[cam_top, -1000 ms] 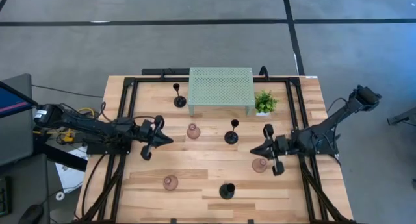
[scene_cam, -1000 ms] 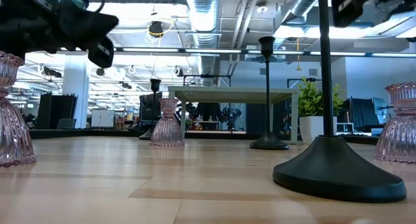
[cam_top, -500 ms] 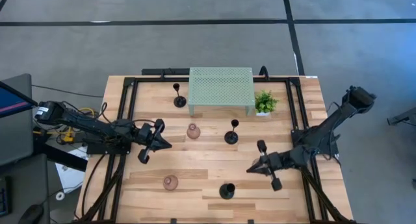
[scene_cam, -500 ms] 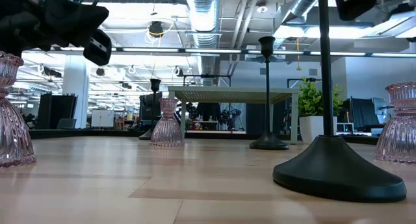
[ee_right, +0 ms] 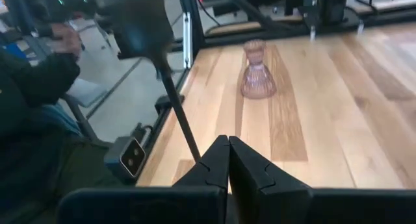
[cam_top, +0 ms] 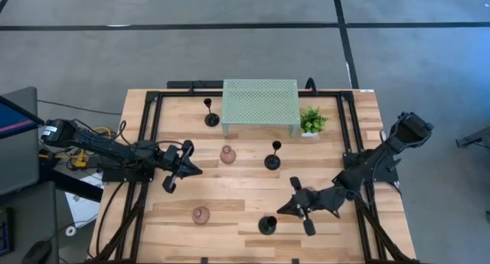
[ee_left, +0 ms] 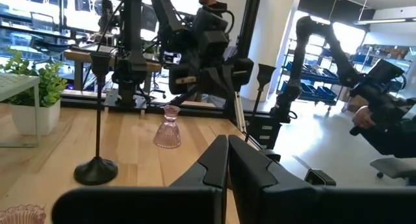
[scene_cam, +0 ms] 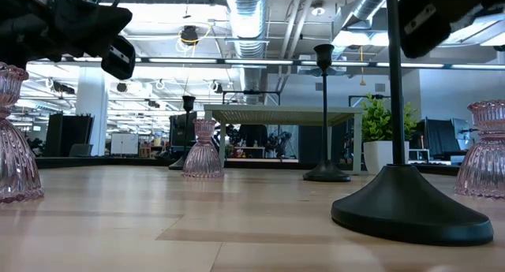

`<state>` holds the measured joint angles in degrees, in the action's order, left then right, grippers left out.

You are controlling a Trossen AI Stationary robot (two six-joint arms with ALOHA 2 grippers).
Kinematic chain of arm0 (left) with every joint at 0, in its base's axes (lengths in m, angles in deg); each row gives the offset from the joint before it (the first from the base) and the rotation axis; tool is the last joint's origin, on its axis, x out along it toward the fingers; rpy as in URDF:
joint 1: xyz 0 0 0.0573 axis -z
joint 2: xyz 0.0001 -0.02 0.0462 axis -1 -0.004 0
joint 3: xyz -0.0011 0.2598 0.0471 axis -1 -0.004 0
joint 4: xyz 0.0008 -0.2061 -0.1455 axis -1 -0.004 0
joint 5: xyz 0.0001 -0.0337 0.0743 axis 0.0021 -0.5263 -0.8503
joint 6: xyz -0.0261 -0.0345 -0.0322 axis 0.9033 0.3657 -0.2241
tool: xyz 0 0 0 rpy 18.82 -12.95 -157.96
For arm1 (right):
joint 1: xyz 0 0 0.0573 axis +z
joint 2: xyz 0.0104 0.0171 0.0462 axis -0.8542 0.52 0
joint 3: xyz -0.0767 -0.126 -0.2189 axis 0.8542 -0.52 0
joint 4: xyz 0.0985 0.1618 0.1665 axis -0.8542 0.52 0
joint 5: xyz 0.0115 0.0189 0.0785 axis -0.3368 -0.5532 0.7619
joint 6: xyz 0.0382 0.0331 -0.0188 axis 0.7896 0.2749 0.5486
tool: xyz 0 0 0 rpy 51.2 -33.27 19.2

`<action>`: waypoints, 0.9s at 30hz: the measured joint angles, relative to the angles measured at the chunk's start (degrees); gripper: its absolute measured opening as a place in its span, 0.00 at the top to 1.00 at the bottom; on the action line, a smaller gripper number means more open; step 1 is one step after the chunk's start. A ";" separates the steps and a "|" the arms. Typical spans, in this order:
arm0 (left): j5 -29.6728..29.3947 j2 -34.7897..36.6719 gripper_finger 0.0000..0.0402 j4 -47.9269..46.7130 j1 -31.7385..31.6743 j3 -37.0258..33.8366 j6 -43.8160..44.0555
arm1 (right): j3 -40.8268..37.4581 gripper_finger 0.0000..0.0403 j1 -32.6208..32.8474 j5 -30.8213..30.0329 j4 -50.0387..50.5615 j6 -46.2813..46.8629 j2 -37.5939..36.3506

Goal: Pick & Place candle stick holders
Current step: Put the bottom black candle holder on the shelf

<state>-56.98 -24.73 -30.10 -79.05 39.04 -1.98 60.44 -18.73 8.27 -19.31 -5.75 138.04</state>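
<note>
Pale wooden planks are making up the tabletop (cam_top: 230,199), which is sitting on a grey floor crossed by dark lines, with a pale green mesh stand (cam_top: 260,103) at the far edge and a small potted plant (cam_top: 311,120) just beside its right end. Five candle stick holders are showing from above: a slim black holder (cam_top: 210,112) is standing just left of the stand, another black one (cam_top: 272,154) is standing in front of the stand near the middle, and a third black holder (cam_top: 266,224) is standing close to the near edge. A squat pink holder (cam_top: 227,154) is resting left of the middle black one, and a second pink holder (cam_top: 200,214) is sitting toward the near left. The left hand (cam_top: 191,167) is hovering over the left part of the tabletop, well apart from the pink holder beside it, its fingers pressed together and gripping nothing. The right hand (cam_top: 285,208) is reaching in low from the right, just beside the near black holder, its fingers also pressed together and empty; it is not touching that holder.
</note>
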 joint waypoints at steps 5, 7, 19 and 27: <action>0.00 0.00 0.97 -0.01 0.00 0.00 0.00 | 0.42 0.97 -0.02 -0.05 -0.04 2.63 2.67; 0.00 0.00 0.97 -0.02 0.00 0.00 0.00 | 0.42 0.93 -0.02 -0.05 0.14 2.88 3.34; 0.00 0.00 0.97 -0.22 0.00 0.00 -0.17 | 0.42 0.69 0.00 3.40 0.71 4.69 3.60; 0.00 0.00 0.97 -0.22 0.00 0.00 -0.17 | 0.37 0.65 0.15 3.82 1.74 7.53 3.60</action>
<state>-56.98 -24.73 -30.32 -79.05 39.04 -2.16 60.82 -18.57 12.10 -17.58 1.78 141.63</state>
